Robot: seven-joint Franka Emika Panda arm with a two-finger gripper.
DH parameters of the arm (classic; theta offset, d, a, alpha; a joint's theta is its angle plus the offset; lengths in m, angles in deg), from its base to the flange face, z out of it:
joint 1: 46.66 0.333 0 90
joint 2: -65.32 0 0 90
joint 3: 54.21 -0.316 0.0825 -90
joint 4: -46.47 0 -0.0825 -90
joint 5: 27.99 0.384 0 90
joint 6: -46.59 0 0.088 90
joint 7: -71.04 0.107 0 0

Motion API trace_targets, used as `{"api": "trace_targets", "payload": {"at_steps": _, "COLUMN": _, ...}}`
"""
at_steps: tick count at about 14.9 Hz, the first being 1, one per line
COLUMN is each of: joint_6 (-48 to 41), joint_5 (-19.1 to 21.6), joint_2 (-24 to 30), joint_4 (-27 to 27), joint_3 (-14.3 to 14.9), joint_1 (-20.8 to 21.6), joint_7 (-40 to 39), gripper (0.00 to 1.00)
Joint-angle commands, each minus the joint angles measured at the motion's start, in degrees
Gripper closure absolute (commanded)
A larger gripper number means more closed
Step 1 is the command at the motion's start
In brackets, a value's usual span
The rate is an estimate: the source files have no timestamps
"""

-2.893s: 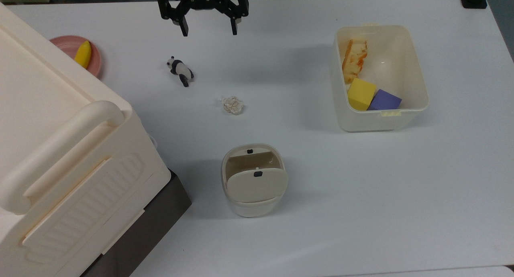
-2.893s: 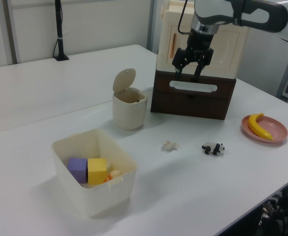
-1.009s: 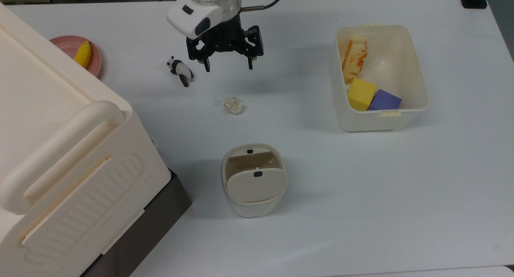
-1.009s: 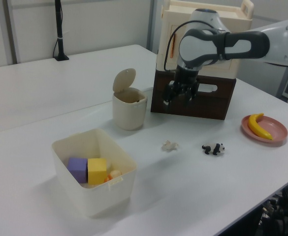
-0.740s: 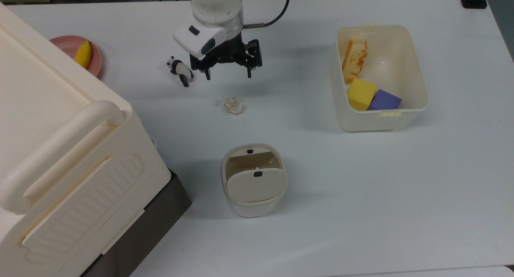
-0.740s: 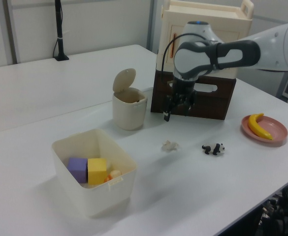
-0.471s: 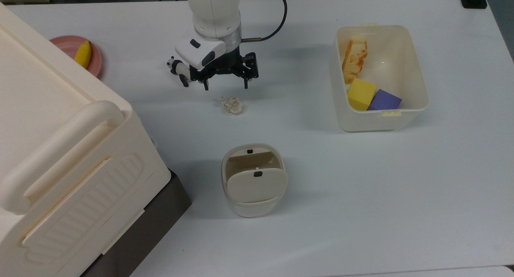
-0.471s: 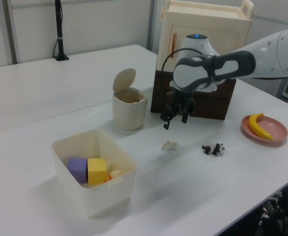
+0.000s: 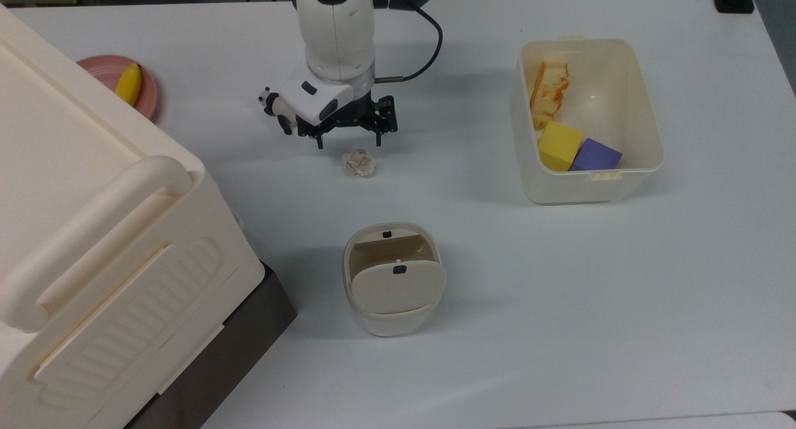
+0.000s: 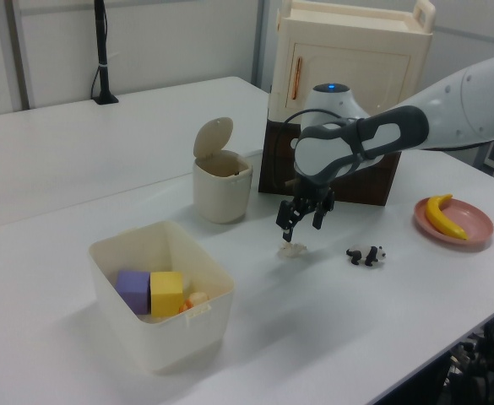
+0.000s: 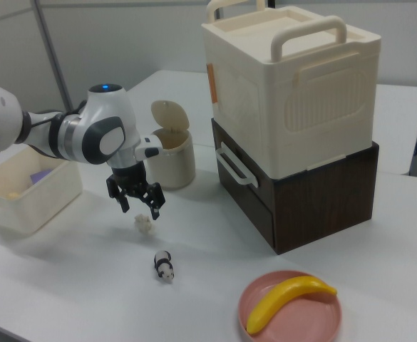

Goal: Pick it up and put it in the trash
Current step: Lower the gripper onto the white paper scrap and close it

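Your claw is wide open, empty, just above the wrapper wad on the worktop. Risk: wad's light and springy, so an off-centre close flicks it toward the panda.

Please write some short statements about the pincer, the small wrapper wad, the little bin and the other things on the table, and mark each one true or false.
1. The black two-finger pincer is open, above the tiny whitish crumpled wrapper wad. True.
2. The wad lies inside the small cream round bin with a swing flap lid. False: it lies on the white table.
3. The yellow banana rests on a pink round plate. True.
4. The rectangular cream tub holds the black-and-white panda figurine. False: the panda stands on the table; the tub holds a yellow block and a purple block.
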Motion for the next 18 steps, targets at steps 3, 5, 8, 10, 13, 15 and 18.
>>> {"api": "trace_targets", "payload": {"at_steps": 3, "joint_6": 1.62, "joint_5": -1.65, "joint_2": -2.58, "joint_4": 0.64, "joint_3": 0.30, "joint_1": 0.82, "joint_7": -0.55, "gripper": 0.00}}
{"api": "trace_targets", "payload": {"at_steps": 5, "joint_6": 1.71, "joint_5": -1.73, "joint_2": -3.11, "joint_4": 0.91, "joint_3": 0.30, "joint_1": 1.61, "joint_7": -0.55, "gripper": 0.00}}
{"api": "trace_targets", "payload": {"at_steps": 8, "joint_6": 1.71, "joint_5": -2.26, "joint_2": -3.81, "joint_4": 1.70, "joint_3": 0.30, "joint_1": 1.61, "joint_7": -0.46, "gripper": 0.36}}
{"api": "trace_targets", "payload": {"at_steps": 10, "joint_6": 1.71, "joint_5": -2.26, "joint_2": -4.96, "joint_4": 3.19, "joint_3": 0.30, "joint_1": 1.61, "joint_7": -0.37, "gripper": 0.48}}
{"api": "trace_targets", "payload": {"at_steps": 13, "joint_6": 1.71, "joint_5": -2.26, "joint_2": -6.63, "joint_4": 4.51, "joint_3": 0.30, "joint_1": 1.61, "joint_7": -0.63, "gripper": 0.66}}
{"api": "trace_targets", "payload": {"at_steps": 15, "joint_6": 1.71, "joint_5": -2.00, "joint_2": -6.72, "joint_4": 4.60, "joint_3": 0.30, "joint_1": 1.44, "joint_7": -2.90, "gripper": 1.00}}
{"api": "trace_targets", "payload": {"at_steps": 18, "joint_6": 1.71, "joint_5": -1.91, "joint_2": -6.63, "joint_4": 4.60, "joint_3": 0.21, "joint_1": 1.44, "joint_7": -3.71, "gripper": 1.00}}
